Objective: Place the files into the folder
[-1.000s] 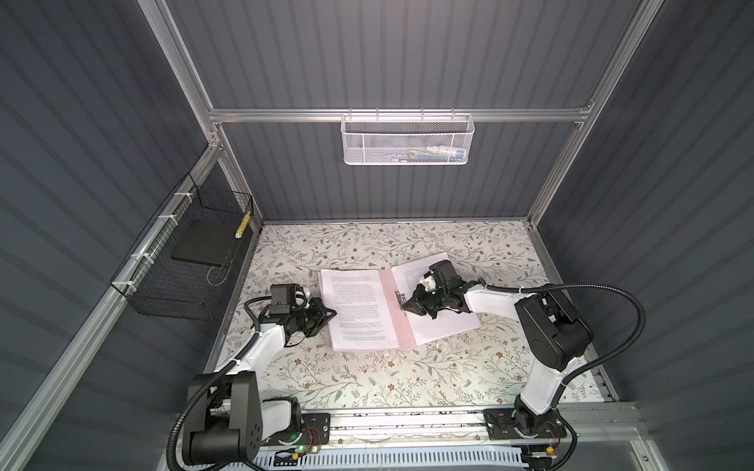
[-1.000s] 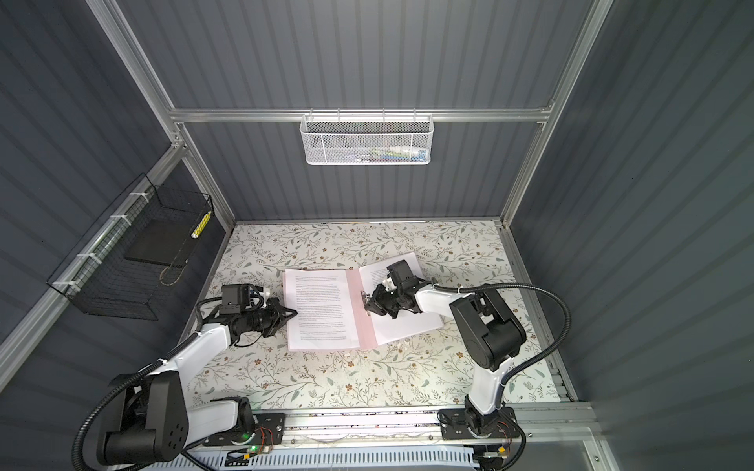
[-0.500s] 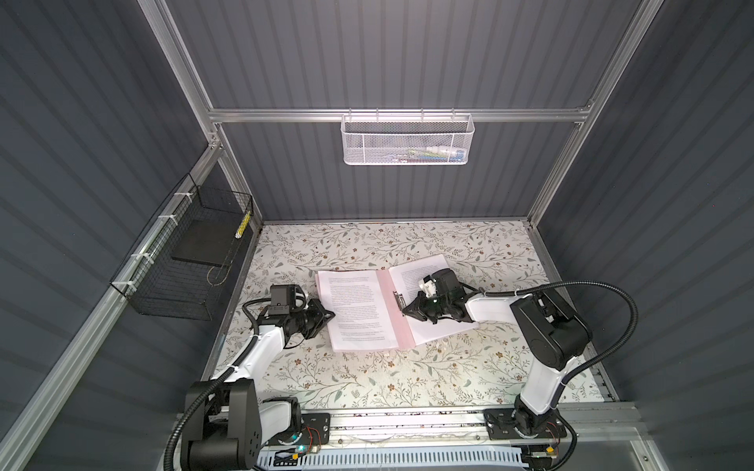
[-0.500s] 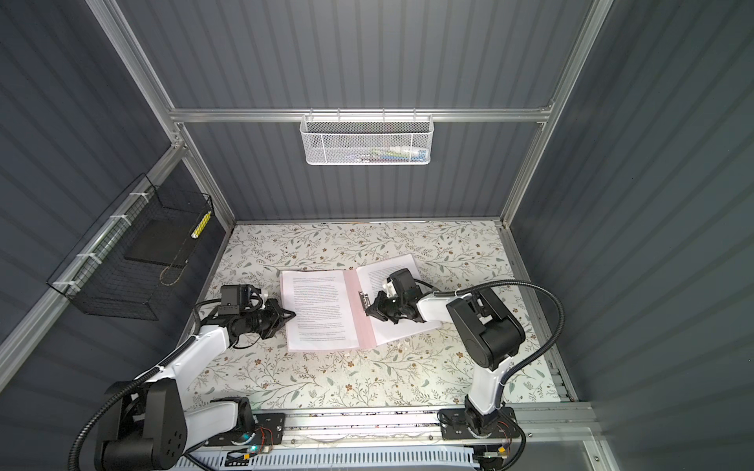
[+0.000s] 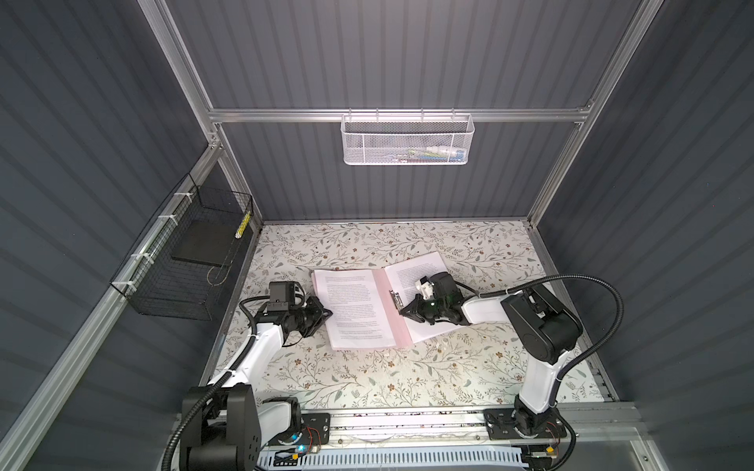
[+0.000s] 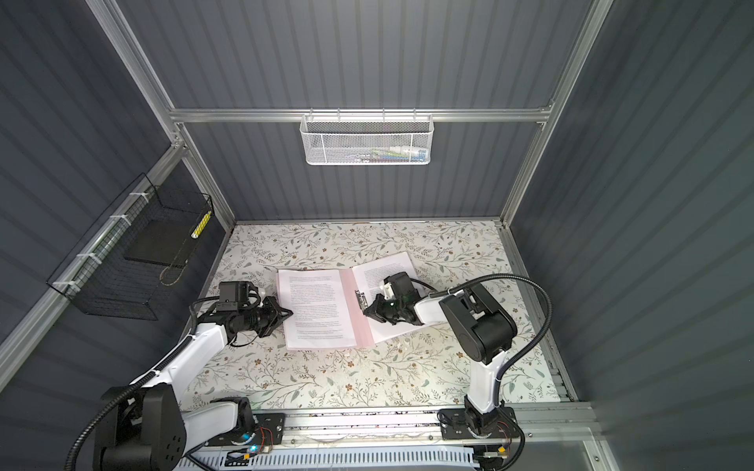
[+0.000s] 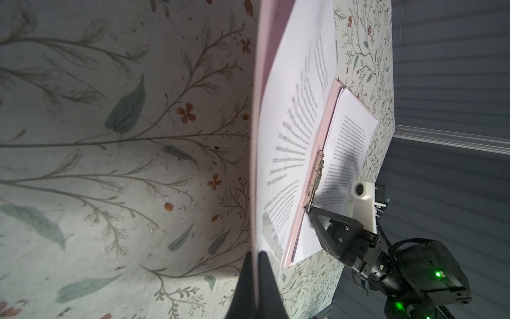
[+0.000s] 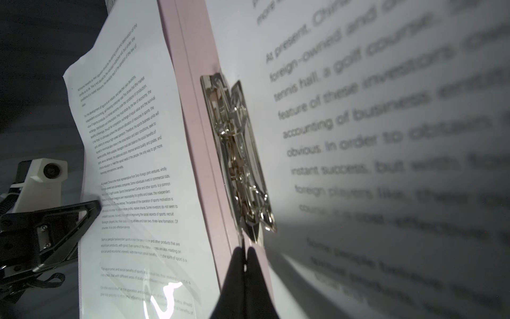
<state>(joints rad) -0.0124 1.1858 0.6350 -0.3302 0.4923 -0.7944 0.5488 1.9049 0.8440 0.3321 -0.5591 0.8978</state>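
Left gripper (image 5: 329, 313) was pinched shut on the outer long edge of the folder (image 5: 399, 332). In the left wrist view the pink cover ran edge-on between its fingers (image 7: 268, 281). Folder lay open on the table (image 5: 367, 387) between the 2 grippers, spine's long axis front-to-back, far end canted slightly left. Files (image 5: 353, 310) sat on both covers, text lines crossing the spine. Right gripper (image 5: 402, 312) was pressed together, tips at the near end of the metal clip (image 8: 237, 154); couldn't tell if they nipped it.
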